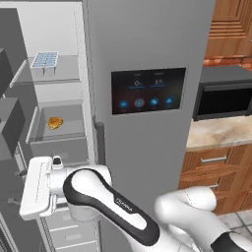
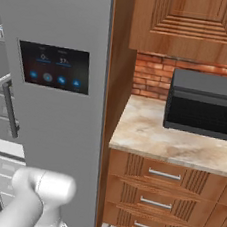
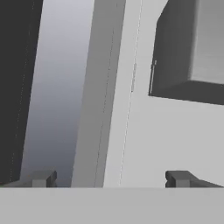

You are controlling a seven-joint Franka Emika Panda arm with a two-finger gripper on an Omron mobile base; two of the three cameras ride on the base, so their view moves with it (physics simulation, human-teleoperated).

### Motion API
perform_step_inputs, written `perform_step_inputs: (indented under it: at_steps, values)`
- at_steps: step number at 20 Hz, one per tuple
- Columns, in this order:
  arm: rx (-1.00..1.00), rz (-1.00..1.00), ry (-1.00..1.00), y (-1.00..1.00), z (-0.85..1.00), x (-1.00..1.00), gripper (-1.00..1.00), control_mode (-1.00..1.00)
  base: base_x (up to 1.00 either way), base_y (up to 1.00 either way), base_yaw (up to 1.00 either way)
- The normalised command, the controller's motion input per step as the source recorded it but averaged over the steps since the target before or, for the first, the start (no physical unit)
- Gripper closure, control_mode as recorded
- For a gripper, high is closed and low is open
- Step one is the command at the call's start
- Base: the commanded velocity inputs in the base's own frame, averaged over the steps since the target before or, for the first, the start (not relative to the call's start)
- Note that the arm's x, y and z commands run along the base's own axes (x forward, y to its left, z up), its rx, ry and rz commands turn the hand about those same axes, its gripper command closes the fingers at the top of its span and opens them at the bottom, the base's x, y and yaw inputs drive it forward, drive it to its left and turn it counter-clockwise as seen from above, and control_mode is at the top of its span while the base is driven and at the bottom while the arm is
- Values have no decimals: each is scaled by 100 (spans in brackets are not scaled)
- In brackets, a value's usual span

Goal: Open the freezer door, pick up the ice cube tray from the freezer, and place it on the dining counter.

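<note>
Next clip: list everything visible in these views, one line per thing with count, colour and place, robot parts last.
freezer: one, white inside, open, far left of the left base view
ice cube tray: one, white with pale blue cubes, on the upper freezer shelf
orange food item: one, orange-yellow, in the grey bin below that shelf
fridge door with touchscreen: one, grey with a dark panel, centre
microwave: one, black, on the beige counter
wooden drawers: several, brown with metal pulls, under the counter
brick wall: one strip, red, behind the counter
pincer: one, dark tips, open, holding nothing
</note>
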Motion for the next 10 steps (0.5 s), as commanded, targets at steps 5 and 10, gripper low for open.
perform_step_inputs:
  at_steps: [5, 10]
  values:
    - [3, -14, 12, -100, 30, -8, -100, -100, 0, 0, 0]
    - [1, -24, 23, -100, 22, 0, -100, -100, 0, 0, 0]
